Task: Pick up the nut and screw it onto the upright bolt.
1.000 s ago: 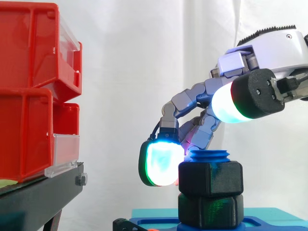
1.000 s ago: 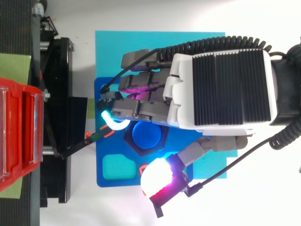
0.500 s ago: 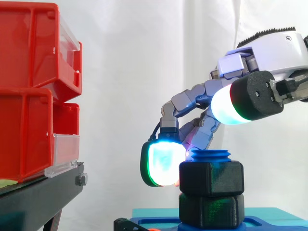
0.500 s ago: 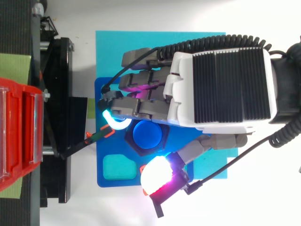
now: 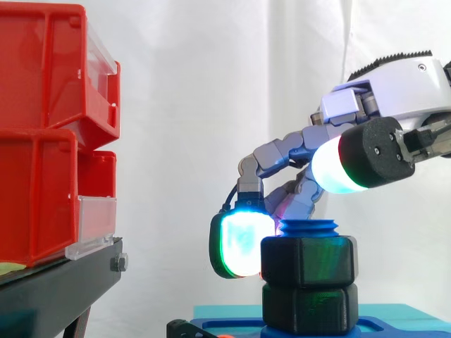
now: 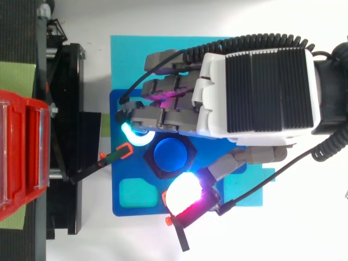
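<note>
The black hex nut (image 5: 309, 260) sits on the blue upright bolt (image 6: 170, 155), whose threaded top (image 5: 306, 227) pokes out above it. A second black hex piece (image 5: 309, 310) lies below the nut on the blue base plate (image 6: 122, 206). My hand (image 6: 255, 92) hovers over the bolt from the right. One glowing fingertip (image 5: 242, 243) hangs against the nut's left side. The thumb's white pad (image 6: 184, 197) is beside the nut in the top view, but stands above nut height in the side view. Nothing is pinched between them.
Red bins (image 5: 49, 127) are stacked on the black stand (image 5: 56, 289) at the left. A cyan mat (image 6: 130, 60) lies under the base plate. A thin black tool with an orange tip (image 6: 117, 154) reaches from the stand toward the plate. A teal square recess (image 6: 136, 193) is in the plate.
The hand has come down slightly and turned. The glowing fingertip edged closer to the nut's left side, and the thumb swung in toward the nut. The nut stays on the bolt.
</note>
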Controlling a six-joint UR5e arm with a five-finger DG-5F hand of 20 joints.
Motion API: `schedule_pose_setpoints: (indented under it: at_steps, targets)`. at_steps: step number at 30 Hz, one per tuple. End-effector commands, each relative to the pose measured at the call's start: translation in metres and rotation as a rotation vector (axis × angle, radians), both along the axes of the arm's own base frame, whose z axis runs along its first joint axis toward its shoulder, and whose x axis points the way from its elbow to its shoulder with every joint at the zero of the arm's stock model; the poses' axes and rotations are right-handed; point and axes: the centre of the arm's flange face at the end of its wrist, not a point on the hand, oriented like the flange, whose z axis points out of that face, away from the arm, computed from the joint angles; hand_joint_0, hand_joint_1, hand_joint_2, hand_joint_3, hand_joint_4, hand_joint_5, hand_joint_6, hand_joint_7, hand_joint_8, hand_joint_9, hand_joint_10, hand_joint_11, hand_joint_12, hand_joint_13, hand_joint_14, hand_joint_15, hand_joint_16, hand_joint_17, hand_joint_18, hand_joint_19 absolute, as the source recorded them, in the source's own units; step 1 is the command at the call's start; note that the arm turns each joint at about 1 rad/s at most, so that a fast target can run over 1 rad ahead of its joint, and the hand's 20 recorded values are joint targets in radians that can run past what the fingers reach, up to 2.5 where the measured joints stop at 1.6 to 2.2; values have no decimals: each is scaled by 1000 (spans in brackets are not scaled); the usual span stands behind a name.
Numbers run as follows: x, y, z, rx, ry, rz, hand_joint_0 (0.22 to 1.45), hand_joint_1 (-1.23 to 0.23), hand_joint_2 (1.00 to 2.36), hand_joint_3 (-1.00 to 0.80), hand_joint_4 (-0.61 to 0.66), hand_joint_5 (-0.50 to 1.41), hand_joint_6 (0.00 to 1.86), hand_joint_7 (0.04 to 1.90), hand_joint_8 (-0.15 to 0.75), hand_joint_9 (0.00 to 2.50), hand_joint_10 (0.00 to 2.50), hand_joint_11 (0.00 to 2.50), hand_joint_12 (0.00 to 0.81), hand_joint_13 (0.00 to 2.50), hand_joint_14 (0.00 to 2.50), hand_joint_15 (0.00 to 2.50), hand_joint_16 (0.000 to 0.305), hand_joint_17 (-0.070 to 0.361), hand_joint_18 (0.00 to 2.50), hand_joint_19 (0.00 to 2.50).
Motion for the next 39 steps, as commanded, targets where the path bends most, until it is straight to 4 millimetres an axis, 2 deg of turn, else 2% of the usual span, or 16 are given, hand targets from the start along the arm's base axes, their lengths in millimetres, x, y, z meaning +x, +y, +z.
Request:
schedule_pose_setpoints:
  at_steps: [1, 39]
  targets:
    - [-1, -1, -4, 0, 7, -1, 515, -194, 1000, -500, 144, -43, 505, 1345, 265, 826, 0, 0, 284, 644, 0, 0, 32, 72, 398, 75]
    - [-2, -7, -6, -2, 11, -5, 522, -198, 1000, -500, 143, -15, 501, 1511, 272, 862, 0, 0, 280, 664, 0, 0, 31, 69, 430, 90]
